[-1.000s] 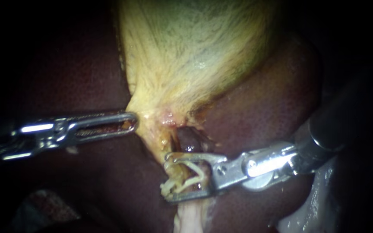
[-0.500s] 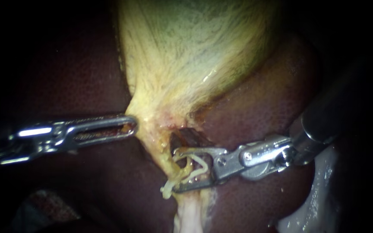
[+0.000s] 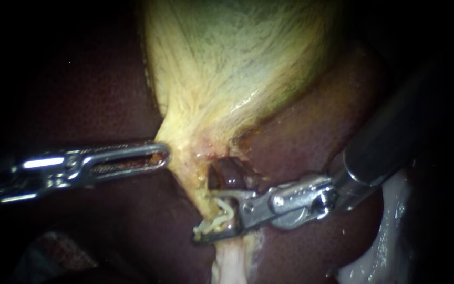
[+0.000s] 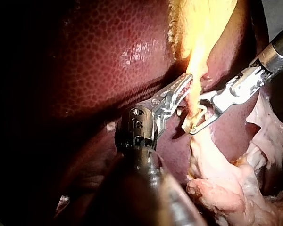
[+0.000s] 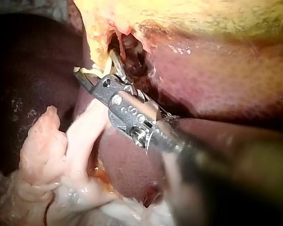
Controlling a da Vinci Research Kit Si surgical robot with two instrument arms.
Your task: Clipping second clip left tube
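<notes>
The yellow gallbladder point(image 3: 227, 68) narrows downward into a pale tube point(image 3: 229, 260) over dark red liver point(image 3: 80, 94). My right instrument point(image 3: 208, 216) comes in from the right. Its jaws stand open around the tube, holding a white clip point(image 3: 214, 223) still open between them. The right wrist view shows these jaws point(image 5: 95, 63) with the clip point(image 5: 92, 71) at the yellow tissue's edge. My left instrument point(image 3: 156, 155) is shut on the gallbladder's left edge just above. The left wrist view shows it point(image 4: 184, 87) pinching that yellow tissue, with the right instrument point(image 4: 195, 120) beside it.
A dark opening point(image 3: 229, 173) gapes in the tissue just above the right instrument's jaws. Pale loose fatty tissue point(image 3: 390, 247) lies at the lower right, and in the right wrist view point(image 5: 42, 155) under the shaft. Liver surrounds the site on both sides.
The right instrument's jaws are still open around the tube, holding the open clip, and its shaft has pushed further in. The left instrument holds still.
</notes>
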